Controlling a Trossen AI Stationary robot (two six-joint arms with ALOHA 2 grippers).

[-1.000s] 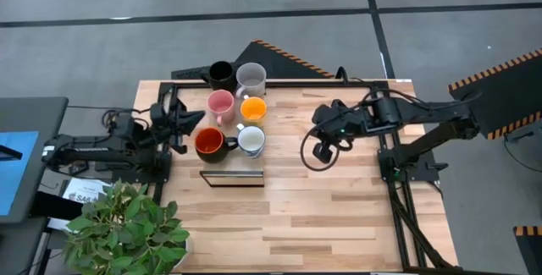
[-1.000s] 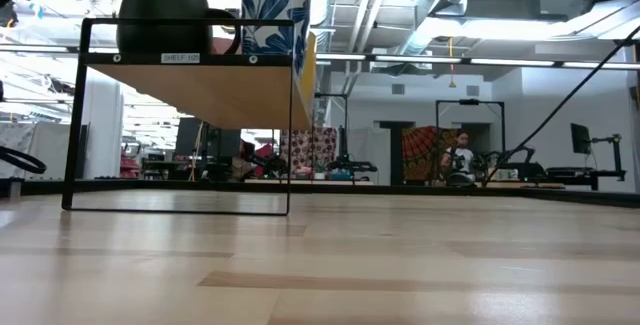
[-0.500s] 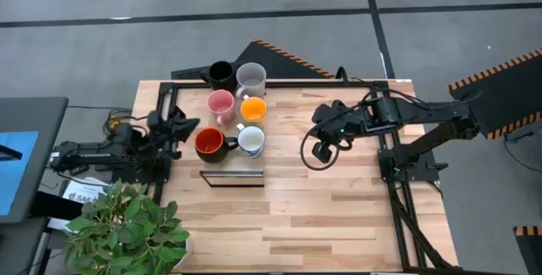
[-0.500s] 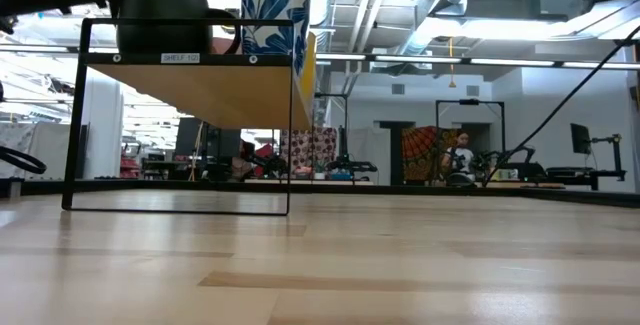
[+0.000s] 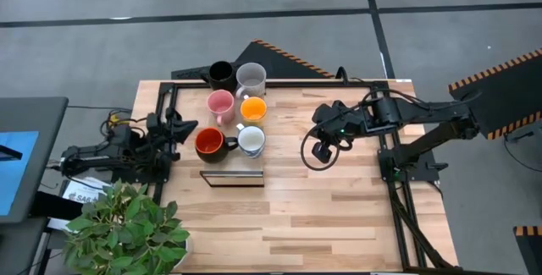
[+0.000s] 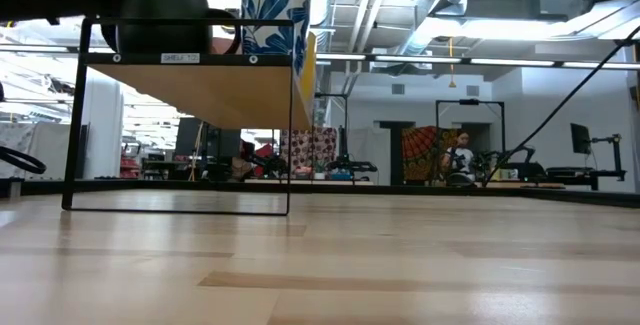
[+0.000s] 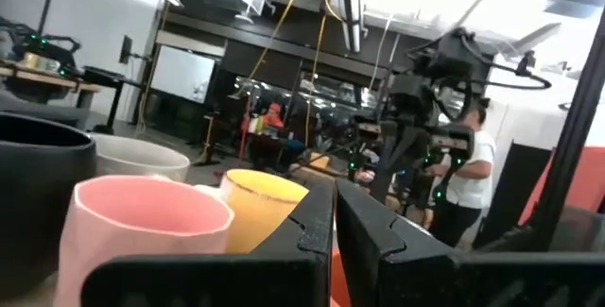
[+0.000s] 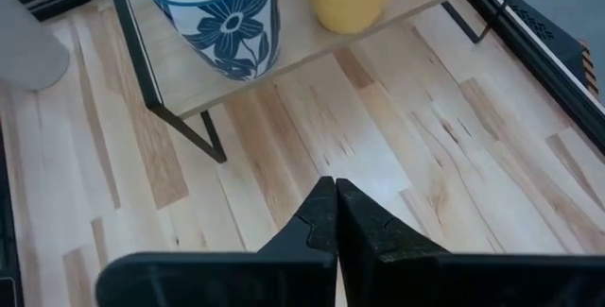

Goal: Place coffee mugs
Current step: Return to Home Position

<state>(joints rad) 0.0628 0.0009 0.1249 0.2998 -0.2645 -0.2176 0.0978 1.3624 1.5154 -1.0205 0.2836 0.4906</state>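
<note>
table (image 5: 322,207): pale wood, smooth | shelf frame (image 6: 290,115): black metal (matt) | 6 coffee mugs (image 5: 253,108): glossy

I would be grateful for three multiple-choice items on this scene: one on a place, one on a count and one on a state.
1. Where does the black mug stand?
A. on the shelf, right beside the pale grey mug
B. on its side on the floor
C. held up in the air

2. How many mugs does the shelf hold?
A. four
B. six
C. eight

3. How do the fingers of the right gripper stand?
A. shut, with nothing between them
B. shut on a mug's handle
C. wide open

Answers:
1 A: the high view shows the two upright, side by side, on the shelf.
2 B: the high view shows three rows of two.
3 A: the right wrist view shows the fingers pressed together above the bare table.
</note>
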